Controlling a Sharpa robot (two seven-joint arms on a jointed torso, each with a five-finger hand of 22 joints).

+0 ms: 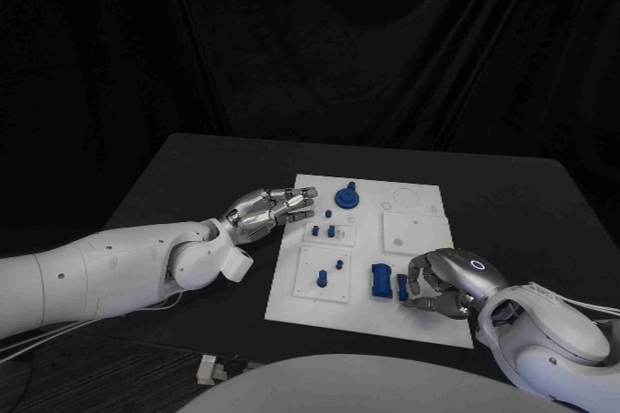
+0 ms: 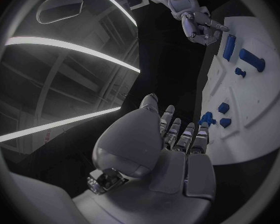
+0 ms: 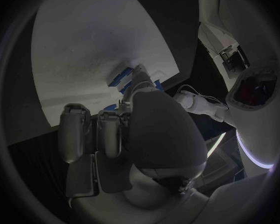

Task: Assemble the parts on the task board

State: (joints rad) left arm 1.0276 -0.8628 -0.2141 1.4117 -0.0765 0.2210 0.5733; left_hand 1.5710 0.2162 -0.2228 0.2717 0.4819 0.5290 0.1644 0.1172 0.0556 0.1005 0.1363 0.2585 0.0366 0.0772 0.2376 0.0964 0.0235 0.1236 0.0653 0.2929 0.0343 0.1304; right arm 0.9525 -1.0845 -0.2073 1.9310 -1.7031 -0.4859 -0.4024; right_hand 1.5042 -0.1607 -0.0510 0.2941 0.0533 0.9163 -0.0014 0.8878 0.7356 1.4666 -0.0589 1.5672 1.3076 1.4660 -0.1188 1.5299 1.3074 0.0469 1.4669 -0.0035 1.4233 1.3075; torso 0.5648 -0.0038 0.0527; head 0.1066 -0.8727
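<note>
Carefully, the right hand (image 1: 446, 283), fingers curled at the long blue block (image 1: 383, 282) on the white task board (image 1: 414, 323) (grasp unclear), should lift straight; left hand (image 1: 269, 207) hovers empty.

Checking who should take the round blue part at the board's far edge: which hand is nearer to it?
Left. The left hand hovers at the board's left edge, just beside the round blue part. The right hand is at the board's near right corner.

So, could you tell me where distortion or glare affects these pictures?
Head view: even light, the board reads clearly. Left wrist view: fisheye bends the board's edges, bright light strips glare behind the left hand. Right wrist view: the right hand hides most parts.
</note>
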